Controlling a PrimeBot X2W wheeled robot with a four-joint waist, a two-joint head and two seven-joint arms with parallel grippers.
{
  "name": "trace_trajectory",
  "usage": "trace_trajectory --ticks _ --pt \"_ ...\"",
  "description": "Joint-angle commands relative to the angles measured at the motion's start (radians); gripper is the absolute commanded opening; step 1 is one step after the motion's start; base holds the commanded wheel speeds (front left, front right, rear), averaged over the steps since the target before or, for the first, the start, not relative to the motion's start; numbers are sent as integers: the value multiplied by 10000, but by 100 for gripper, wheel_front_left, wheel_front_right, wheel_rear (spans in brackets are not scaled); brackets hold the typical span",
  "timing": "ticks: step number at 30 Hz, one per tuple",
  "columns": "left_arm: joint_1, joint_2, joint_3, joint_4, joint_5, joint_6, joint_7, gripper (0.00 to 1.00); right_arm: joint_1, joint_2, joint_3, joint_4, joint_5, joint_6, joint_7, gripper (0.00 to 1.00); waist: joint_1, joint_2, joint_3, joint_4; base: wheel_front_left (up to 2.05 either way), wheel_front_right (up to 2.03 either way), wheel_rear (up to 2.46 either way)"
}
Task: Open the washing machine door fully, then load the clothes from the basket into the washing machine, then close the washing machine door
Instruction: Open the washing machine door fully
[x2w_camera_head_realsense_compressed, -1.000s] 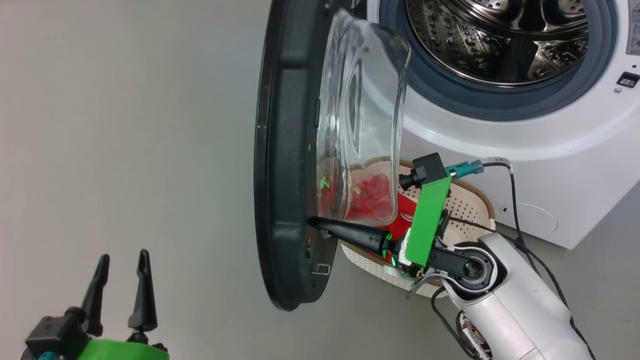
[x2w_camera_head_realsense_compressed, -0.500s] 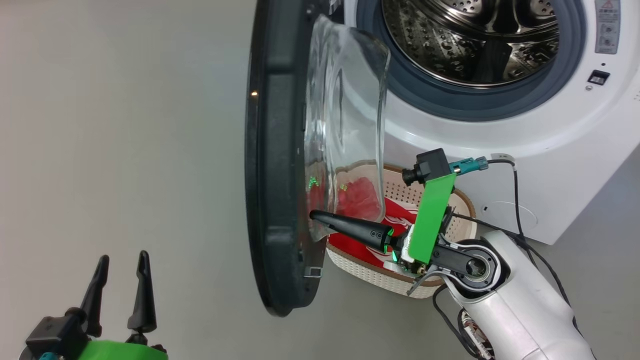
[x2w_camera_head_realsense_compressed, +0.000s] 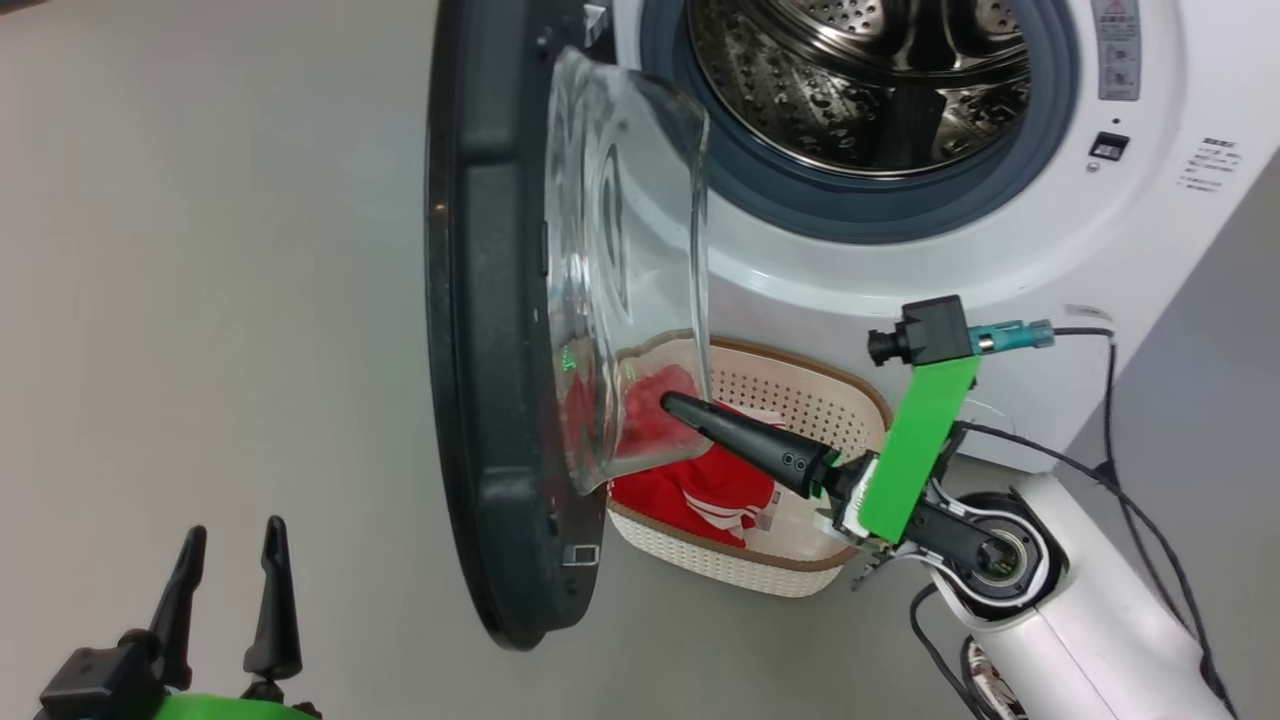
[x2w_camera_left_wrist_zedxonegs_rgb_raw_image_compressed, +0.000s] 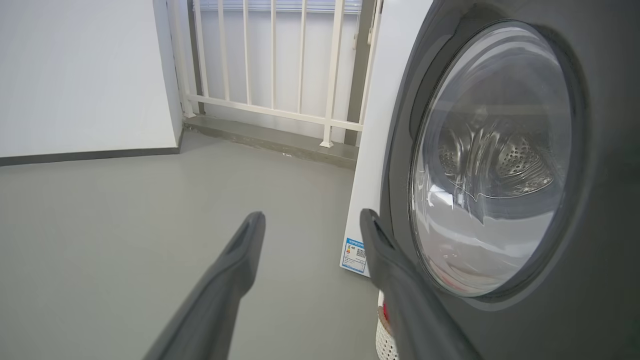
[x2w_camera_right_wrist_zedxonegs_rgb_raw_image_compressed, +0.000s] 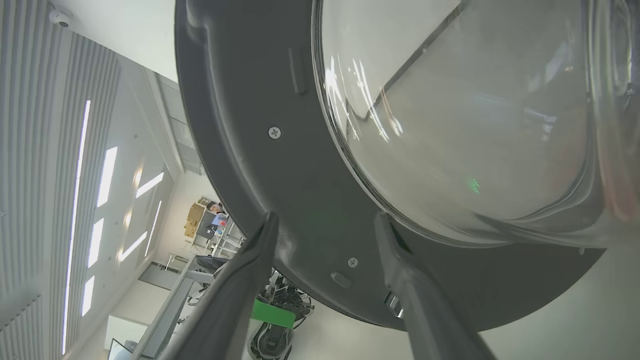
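Since a second ago the right gripper (x2w_camera_head_realsense_compressed: 668, 404) has gone from closed to spread. Its tip has backed off the inner rim of the washing machine door (x2w_camera_head_realsense_compressed: 480, 300). The head camera also swung, so discount the sideways shift.

Head view: the door stands edge-on, swung well out from the washing machine (x2w_camera_head_realsense_compressed: 1000, 270), and the drum is bare. The clothes (x2w_camera_head_realsense_compressed: 700, 490) lie heaped in the basket (x2w_camera_head_realsense_compressed: 720, 562) on the floor below the opening, partly behind the glass bowl. The left gripper (x2w_camera_head_realsense_compressed: 233, 530) is spread and empty, well apart.

Left wrist view: fingers (x2w_camera_left_wrist_zedxonegs_rgb_raw_image_compressed: 240, 260) apart, holding nothing, with the door's outer face just beside them.

Right wrist view: fingers (x2w_camera_right_wrist_zedxonegs_rgb_raw_image_compressed: 247, 270) apart, aimed at the door's dark inner rim and gripping nothing.

Judgement: the door is stiff, hinged and glossy, so push on the plastic rim and keep off the glass. The clothes look light and limp and will likely trail, so pinch a bunched fold at the top of the heap. The basket is light and may slide.
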Motion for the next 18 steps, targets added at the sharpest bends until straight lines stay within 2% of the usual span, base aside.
trace_trajectory --ticks 1,11,18 --pt "-151 215 388 -240 25 -31 -80 100 113 -52 99 -524 -291 17 -293 100 0 -1 -62 -195 0 0 0" --pt "106 216 699 -379 36 -31 -80 100 893 -857 362 -1748 -1583 17 -2625 100 0 -1 -243 -842 0 0 0" --pt "338 179 926 -503 36 -31 -80 100 1302 -1284 510 -2029 -2314 17 -4277 100 0 -1 -313 -1189 0 0 0"
